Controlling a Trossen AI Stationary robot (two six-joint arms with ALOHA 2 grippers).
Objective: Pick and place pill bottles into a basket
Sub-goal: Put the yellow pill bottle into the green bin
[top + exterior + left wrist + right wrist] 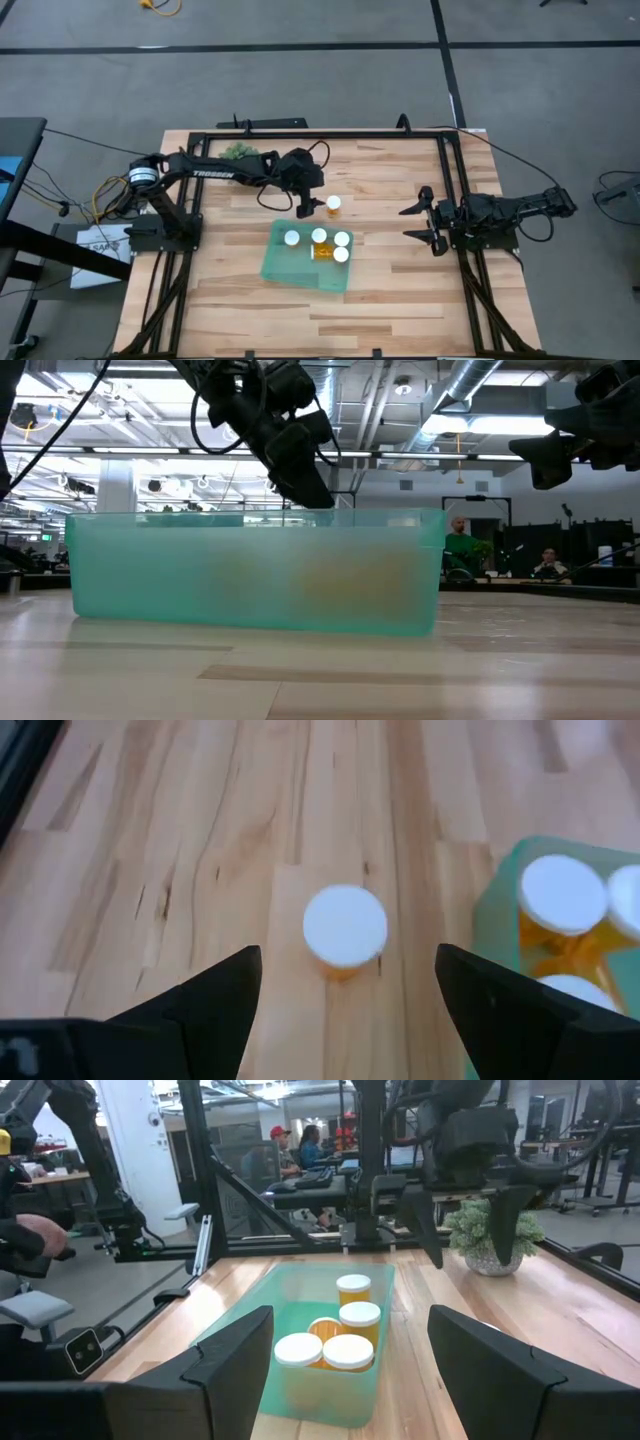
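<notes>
Above the middle of the table, toward its far edge, the left gripper [306, 208] hangs open beside a lone white-capped amber pill bottle [333, 205] standing upright, just outside the shallow translucent teal plastic basket [283, 264] holding the others, while the right gripper [424, 221] waits open near the right edge.

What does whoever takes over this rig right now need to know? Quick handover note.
Left tool: open, empty, poised by the last loose pill bottle on the table beside the basket.
Right tool: open, empty, parked at the table's right side.
Done: four capped bottles upright in the basket, plus one lying on its side among them.
Left: grasp the loose bottle and place it in the basket.
</notes>
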